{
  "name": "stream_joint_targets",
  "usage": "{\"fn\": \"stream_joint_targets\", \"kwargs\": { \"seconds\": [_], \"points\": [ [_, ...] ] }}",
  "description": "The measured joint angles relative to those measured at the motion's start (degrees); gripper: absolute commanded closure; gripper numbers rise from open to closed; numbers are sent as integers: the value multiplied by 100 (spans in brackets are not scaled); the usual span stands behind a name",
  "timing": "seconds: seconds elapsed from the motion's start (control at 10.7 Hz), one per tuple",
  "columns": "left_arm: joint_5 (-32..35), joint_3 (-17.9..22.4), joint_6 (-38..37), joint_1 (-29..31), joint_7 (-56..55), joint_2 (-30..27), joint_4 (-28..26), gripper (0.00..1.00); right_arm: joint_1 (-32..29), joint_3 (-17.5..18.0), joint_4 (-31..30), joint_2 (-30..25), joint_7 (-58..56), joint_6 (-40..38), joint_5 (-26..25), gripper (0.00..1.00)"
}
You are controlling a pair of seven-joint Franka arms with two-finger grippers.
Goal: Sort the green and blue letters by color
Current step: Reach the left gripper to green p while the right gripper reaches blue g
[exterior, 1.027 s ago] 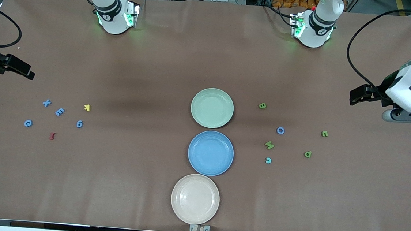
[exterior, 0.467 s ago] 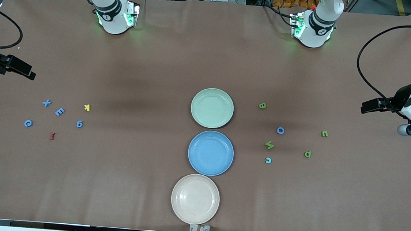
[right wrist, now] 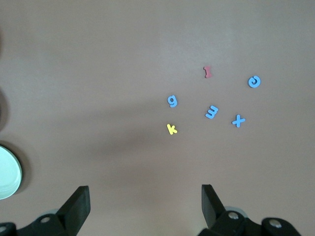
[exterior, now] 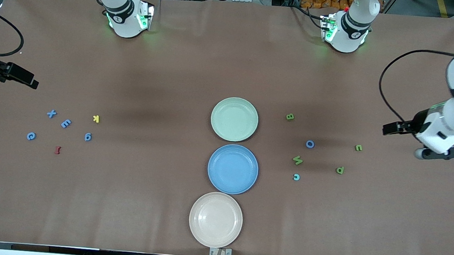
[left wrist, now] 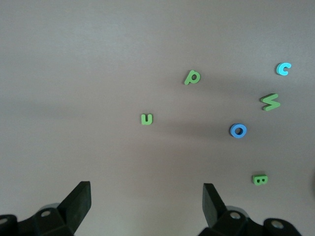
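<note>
Blue letters X (exterior: 51, 113), m (exterior: 66, 123), e (exterior: 31, 136) and g (exterior: 88, 136) lie toward the right arm's end of the table. Blue O (exterior: 310, 143) lies among green B (exterior: 290, 116), N (exterior: 297, 160), P (exterior: 340, 170) and U (exterior: 358, 147) toward the left arm's end. My left gripper (exterior: 393, 128) is open and empty above the table, beside the green U (left wrist: 146, 119). My right gripper (exterior: 20, 78) is open and empty, above the table near the blue X (right wrist: 238, 120).
A green plate (exterior: 234, 119), a blue plate (exterior: 232, 169) and a beige plate (exterior: 215, 219) stand in a row at mid-table. A yellow K (exterior: 96, 119) and a dark red I (exterior: 58, 150) lie among the blue letters. A cyan C (exterior: 296, 176) lies near the green N.
My left arm has swung out and back, and its gripper is now closer to the green U. The right arm has barely moved. No letter has moved.
</note>
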Motion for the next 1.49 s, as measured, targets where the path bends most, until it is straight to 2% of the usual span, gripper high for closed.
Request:
{"fn": "stream_joint_targets", "kwargs": {
  "seconds": [0.19, 0.37, 0.65, 0.84, 1.21, 1.49],
  "points": [
    [0, -44, 483, -127, 6, 83, -344, 0, -61, -15, -276, 1, 39, 73, 0, 0],
    [14, -55, 788, -298, 6, 295, -408, 0, -141, -30, -757, 12, 71, 490, -2, 0],
    [363, -48, 1459, -319, 8, 797, -426, 0, -359, -38, -1881, 104, 61, 1882, 0, 0],
    [441, -43, 1613, -312, 169, 1140, -284, 0, -347, -8, -2426, 338, -145, 2699, 7, 0],
    [442, -47, 1617, -323, 295, 1766, 249, 0, -318, 30, -2584, 1289, -1118, 3517, 91, 0],
    [442, -51, 1616, -354, 323, 2069, 391, 0, -306, 37, -2587, 1762, -1464, 4049, 96, 0]
  ]
}}
